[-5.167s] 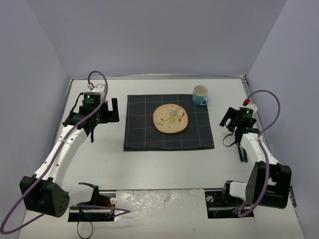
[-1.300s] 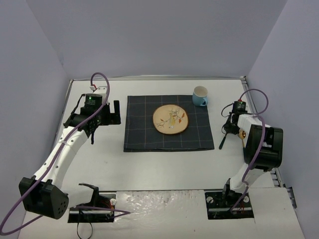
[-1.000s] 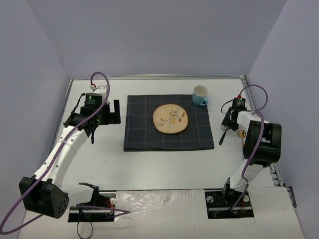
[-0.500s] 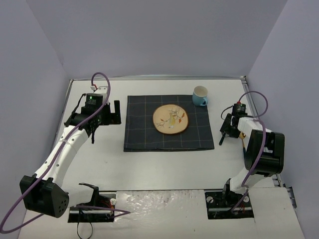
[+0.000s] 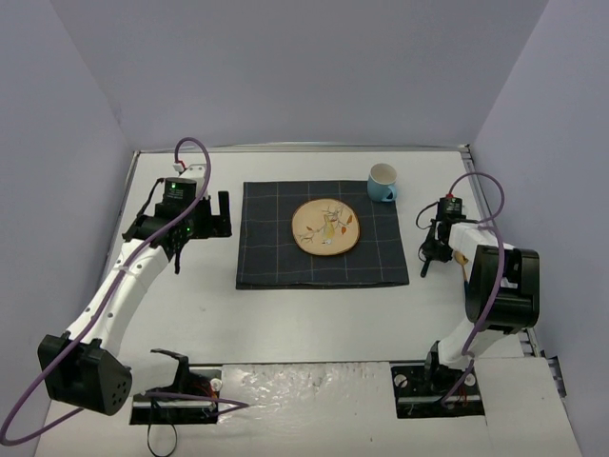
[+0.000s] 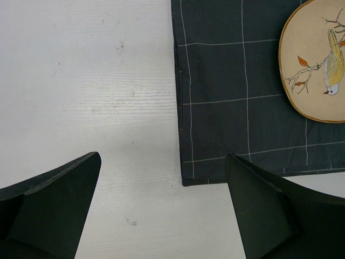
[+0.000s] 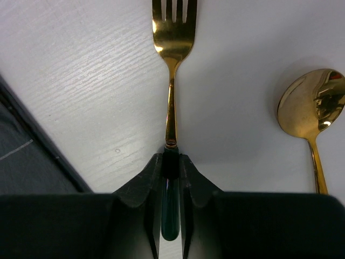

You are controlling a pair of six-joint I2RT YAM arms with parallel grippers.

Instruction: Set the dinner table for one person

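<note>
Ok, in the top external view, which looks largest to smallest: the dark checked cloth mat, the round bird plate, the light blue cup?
1. Dark navy checked cloth mat
2. Round beige plate painted with a bird
3. Light blue cup
The differences are clear; none look alike.

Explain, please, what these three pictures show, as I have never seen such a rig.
Two robot arms stand at the near edge of a white table. The wide picture comes from a fixed camera above and behind them; the other two from a camera on each wrist. On the table lie a dark checked mat bearing a bird-painted plate, and a blue cup at the mat's far right corner. The left tool hangs open and empty near the mat's edge. The right tool is shut on a gold fork's green handle; a spoon lies beside it.
</note>
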